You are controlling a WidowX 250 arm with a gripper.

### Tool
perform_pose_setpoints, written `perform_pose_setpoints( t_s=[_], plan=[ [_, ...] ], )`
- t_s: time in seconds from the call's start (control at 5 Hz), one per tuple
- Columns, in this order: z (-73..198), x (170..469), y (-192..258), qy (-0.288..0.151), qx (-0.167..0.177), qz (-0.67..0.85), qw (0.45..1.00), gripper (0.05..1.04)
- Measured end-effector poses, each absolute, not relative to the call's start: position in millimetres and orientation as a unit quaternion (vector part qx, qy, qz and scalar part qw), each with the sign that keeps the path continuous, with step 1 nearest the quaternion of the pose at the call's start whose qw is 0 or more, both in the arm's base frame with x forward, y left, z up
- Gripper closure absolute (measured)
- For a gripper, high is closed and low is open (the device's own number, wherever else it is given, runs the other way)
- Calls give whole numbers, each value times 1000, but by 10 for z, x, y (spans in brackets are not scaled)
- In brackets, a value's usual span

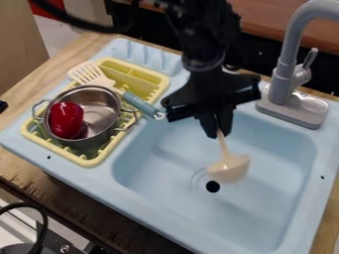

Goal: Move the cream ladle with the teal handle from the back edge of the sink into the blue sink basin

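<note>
Sink (pixel 132 199): one, with one basin. Rack (pixel 89 162): one, yellow, on the sink's ledge at 10 o'clock from the basin. Tap (pixel 285 74): one, grey, upright at the basin's 1 o'clock side. Gripper (pixel 220 133): one, pointing down over the basin, jaws clamped on the ladle's handle.

Pot (pixel 102 113): one, metal, two handles, upright in the rack. Spatula (pixel 139 103): one, slotted head at 12 o'clock from the pot's centre, grey-blue handle running towards 4 o'clock. Ladle (pixel 230 168): one, pale, bowl hanging at 5 o'clock from the gripper; whether it touches the basin floor cannot be told. Pepper (pixel 66 120): one, red, inside the pot, towards its 9 o'clock side. Drain hole (pixel 212 187): one, dark, just beside the ladle's bowl, at 7 o'clock.

Assessment: the step in hand appears to be holding the ladle over the basin. Any next move calls for a secure grip on the thin handle, little swing at the bowl, and clearance from the basin walls and tap.
</note>
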State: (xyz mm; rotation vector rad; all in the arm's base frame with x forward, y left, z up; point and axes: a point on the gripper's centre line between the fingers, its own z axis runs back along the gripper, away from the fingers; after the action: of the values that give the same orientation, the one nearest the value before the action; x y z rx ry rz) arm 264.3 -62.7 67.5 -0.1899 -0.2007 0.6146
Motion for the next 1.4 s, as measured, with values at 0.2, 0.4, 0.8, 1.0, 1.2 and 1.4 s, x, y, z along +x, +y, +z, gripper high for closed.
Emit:
perform_pose_setpoints(
  t_s=[0.2, 0.4, 0.8, 1.0, 1.2, 1.4],
  plan=[
    [624, 2629, -851, -112, -94, 253, 956, 1001],
    [494, 2591, -974, -122, -81, 240, 960, 1001],
    [239, 2503, -1166, -170, -86, 187, 964, 1001],
    [126, 2480, -1208, -164, -72, 173, 968, 1001],
    [27, 2470, -1237, -152, -66, 172, 971, 1001],
    [19, 2455, -1272, -146, -69, 165, 973, 973]
  ],
)
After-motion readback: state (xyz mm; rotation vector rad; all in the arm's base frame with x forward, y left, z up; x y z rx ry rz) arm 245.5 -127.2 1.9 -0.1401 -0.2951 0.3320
